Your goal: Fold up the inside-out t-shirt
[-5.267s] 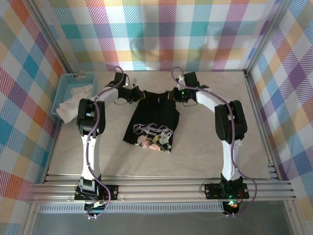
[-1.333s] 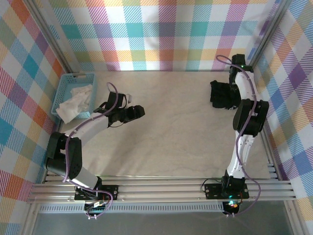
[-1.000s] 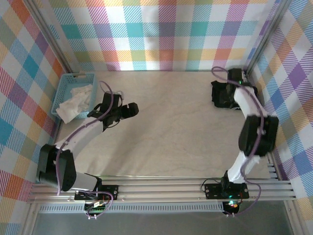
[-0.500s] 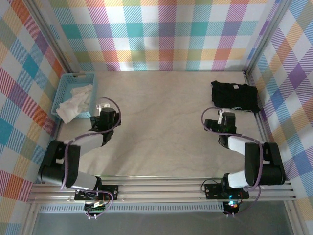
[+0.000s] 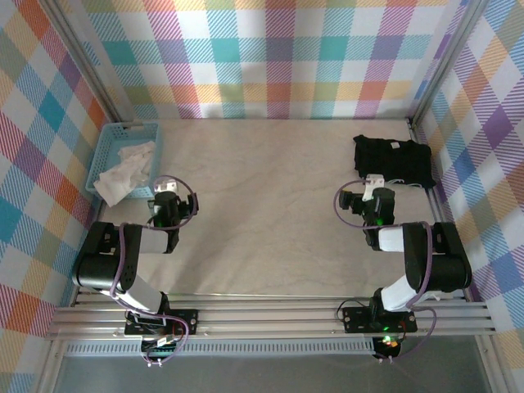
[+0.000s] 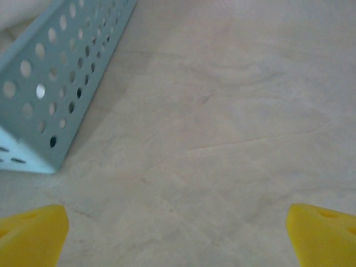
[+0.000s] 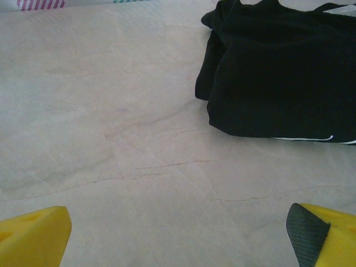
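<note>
The t-shirt (image 5: 391, 160) lies as a compact black bundle in the far right corner of the desk (image 5: 270, 188), close to the right wall. From above it is wider than it is deep, so its long axis runs across the desk, roughly parallel to the far edge. No print shows on the upper face.

The right hand (image 5: 371, 197) sits just short of the bundle's near edge and a little to its left. In the right wrist view the t-shirt (image 7: 278, 72) lies ahead and to the right, apart from the yellow fingertips (image 7: 33, 233), with bare desk between. That hand is spread wide and holds nothing.

The left hand (image 5: 167, 201) is well apart from the shirt, across the desk beside the light-blue basket (image 5: 131, 127), which holds a white cloth (image 5: 123, 168). It too is fully open and empty.

The fold looks finished or nearly so. Any further tidying would fall to the right arm, reaching forward and slightly rightward to meet the bundle's long near edge.
</note>
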{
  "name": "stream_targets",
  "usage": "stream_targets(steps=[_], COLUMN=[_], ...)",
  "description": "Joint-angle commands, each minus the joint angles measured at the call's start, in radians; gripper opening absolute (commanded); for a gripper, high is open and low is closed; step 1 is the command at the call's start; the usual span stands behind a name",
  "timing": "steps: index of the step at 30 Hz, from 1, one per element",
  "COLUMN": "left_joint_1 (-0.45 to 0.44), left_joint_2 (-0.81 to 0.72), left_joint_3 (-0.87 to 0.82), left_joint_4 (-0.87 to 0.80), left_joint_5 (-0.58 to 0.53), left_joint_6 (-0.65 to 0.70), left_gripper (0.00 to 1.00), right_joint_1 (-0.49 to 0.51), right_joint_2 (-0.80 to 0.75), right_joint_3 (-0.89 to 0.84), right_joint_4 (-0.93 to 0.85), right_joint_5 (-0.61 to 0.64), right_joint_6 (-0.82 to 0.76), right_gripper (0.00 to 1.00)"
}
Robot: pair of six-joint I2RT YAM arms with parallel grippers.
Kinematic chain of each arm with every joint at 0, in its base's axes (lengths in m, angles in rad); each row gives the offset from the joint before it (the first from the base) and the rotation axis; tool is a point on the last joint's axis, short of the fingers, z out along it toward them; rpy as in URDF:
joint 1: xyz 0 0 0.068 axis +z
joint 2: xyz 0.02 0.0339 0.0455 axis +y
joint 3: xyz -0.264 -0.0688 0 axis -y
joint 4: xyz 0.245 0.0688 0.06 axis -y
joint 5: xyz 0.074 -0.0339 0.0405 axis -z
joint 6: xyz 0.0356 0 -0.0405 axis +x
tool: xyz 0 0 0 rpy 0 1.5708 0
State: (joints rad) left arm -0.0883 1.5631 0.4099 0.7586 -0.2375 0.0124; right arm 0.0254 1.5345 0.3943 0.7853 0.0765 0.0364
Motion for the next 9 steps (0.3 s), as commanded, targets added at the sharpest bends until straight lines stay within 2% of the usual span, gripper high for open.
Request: stream_targets(steps=[1, 9], left_joint_1=[0.002, 0.002], left_joint_2=[0.000, 0.000], left_joint_3=[-0.001, -0.002], left_joint_4=[0.069, 0.070], left_joint_5=[0.039, 0.040], left_joint_6=[-0.003, -0.003], left_gripper=[1.00, 1.00], right_joint_1=[-0.005, -0.005], right_joint_2=[-0.002, -0.001], right_joint_3=[0.012, 0.012], right_joint_4=[0.051, 0.051], right_joint_5=[-0.021, -0.022], right_joint_6=[-0.017, -0.017], right_gripper=[1.00, 1.00])
